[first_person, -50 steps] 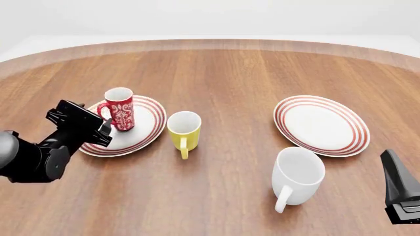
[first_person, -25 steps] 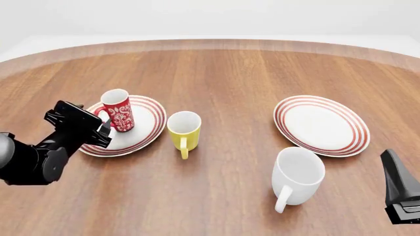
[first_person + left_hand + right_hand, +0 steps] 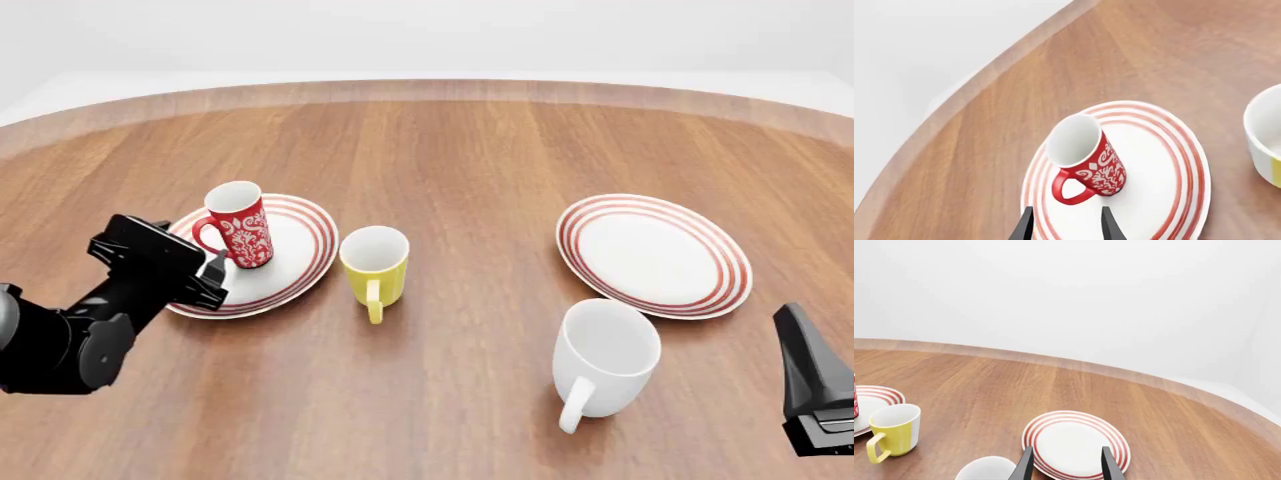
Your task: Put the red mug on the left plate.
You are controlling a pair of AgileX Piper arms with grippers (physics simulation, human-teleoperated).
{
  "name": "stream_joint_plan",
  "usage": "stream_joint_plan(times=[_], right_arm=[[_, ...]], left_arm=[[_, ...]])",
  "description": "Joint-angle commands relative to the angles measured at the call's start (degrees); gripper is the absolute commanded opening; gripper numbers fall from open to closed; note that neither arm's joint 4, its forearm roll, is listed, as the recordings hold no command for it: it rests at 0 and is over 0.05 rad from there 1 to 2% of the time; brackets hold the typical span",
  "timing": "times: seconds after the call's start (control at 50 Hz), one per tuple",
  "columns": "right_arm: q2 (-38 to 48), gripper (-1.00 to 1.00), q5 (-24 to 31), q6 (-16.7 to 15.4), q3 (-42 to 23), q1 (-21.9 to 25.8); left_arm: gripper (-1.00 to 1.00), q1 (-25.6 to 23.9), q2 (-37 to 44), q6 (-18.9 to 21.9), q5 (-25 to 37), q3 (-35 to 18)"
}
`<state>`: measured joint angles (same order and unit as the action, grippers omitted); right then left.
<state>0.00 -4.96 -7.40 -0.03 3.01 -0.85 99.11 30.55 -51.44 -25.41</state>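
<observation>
Red mug on the left plate, upright, handle toward the left gripper. Jaws parted, empty, just short of the handle. Likely rigid, glossy, slippery, tippy; best gripped across the body. Right gripper open, empty.

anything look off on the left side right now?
No: the red mug stands upright on the left plate, sitting flat. The left gripper is open and clear of it. Nothing is spilled or broken.
</observation>
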Motion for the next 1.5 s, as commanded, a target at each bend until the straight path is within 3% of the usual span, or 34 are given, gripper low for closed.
stream_joint_plan(times=[0.02, 1.08, 1.5], right_arm=[[0.0, 1.0, 0.02, -0.01, 0.02, 0.04], [0.0, 1.0, 0.07, -0.13, 0.01, 0.11], [0.0, 1.0, 0.08, -0.18, -0.01, 0.12]], left_arm=[[1.0, -1.38, -0.54, -1.32, 0.06, 0.52], [1.0, -10.63, -7.88, -7.44, 3.24, 3.89], [1.0, -18.52, -16.7, -11.46, 7.01, 7.52]])
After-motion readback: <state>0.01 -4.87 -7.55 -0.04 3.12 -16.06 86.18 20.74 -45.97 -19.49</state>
